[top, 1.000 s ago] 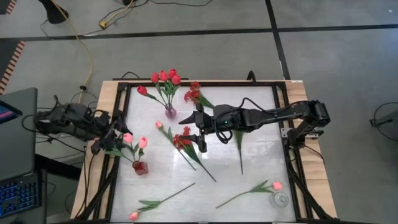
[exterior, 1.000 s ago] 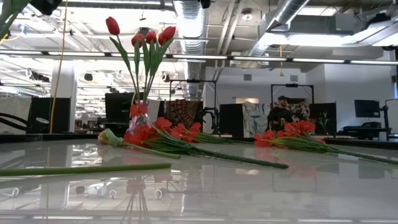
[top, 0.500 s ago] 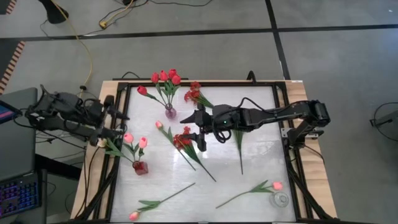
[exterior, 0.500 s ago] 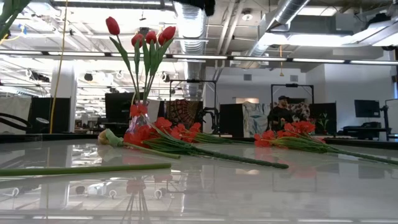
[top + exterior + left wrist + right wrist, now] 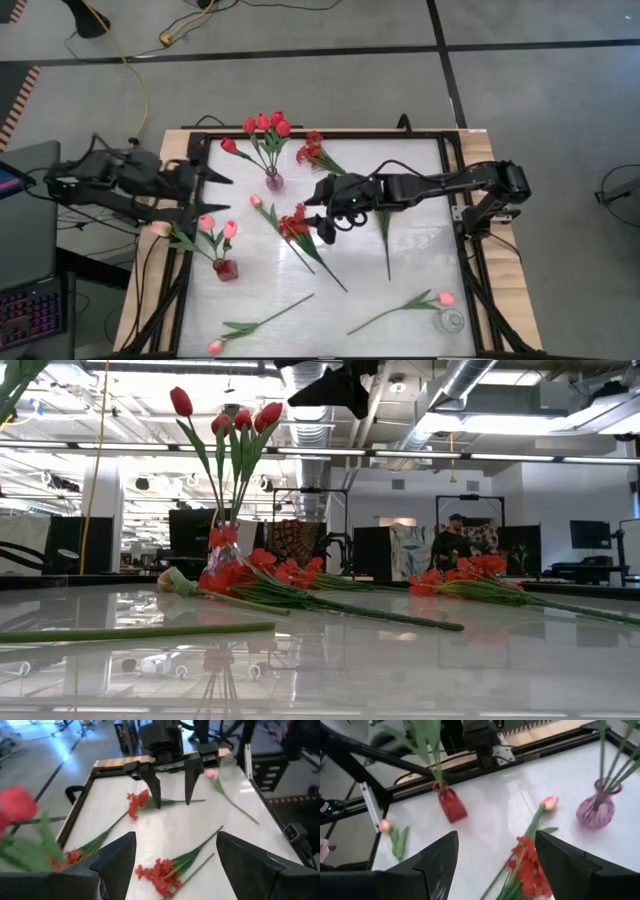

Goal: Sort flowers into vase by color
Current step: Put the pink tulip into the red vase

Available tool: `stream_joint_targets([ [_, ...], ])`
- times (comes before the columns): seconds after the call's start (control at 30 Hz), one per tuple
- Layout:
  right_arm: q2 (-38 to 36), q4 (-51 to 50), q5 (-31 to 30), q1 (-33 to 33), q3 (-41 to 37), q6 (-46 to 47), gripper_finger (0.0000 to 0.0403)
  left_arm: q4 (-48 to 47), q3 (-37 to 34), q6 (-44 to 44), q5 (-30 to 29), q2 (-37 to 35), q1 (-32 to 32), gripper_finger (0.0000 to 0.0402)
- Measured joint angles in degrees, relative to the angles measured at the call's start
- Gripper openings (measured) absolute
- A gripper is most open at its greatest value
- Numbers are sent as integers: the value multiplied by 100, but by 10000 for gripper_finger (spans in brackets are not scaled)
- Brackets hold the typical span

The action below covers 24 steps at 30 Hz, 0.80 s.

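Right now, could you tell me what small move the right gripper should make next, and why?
Probably straight down. The right gripper hangs open above the red spray, which lies flat on the table beside a loose pink tulip. Lowering would bring the fingers around the spray's stem. The left gripper waits open at the table's left edge.

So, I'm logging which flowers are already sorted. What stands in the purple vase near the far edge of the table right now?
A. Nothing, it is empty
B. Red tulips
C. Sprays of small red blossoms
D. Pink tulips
B: in the high view the purple vase holds the red tulips, and the low view shows their red heads upright above it, while the pink tulips stand in the red vase.
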<state>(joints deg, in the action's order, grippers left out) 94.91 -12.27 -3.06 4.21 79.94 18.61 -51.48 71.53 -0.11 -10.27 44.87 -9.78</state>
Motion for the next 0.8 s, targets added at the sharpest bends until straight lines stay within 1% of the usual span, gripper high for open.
stream_joint_targets([
  [0.17, -4, 17, -5, 297, 0, -67, 291, 580, 0, 427, 398, 456, -2, 265],
  [0.3, -4, 1, -38, 507, 0, -107, 291, 1099, 0, 565, 427, 698, -2, 265],
  [0.5, -2, -78, -502, 813, 0, -109, 291, 1526, 2, 366, 536, 746, -47, 265],
  [0.67, 19, -39, -918, 1004, 0, -110, 291, 956, 455, -281, 548, 723, -320, 265],
  [0.8, 293, 319, -927, 1105, -2, -235, 291, 371, 781, -944, 501, 715, -706, 265],
])
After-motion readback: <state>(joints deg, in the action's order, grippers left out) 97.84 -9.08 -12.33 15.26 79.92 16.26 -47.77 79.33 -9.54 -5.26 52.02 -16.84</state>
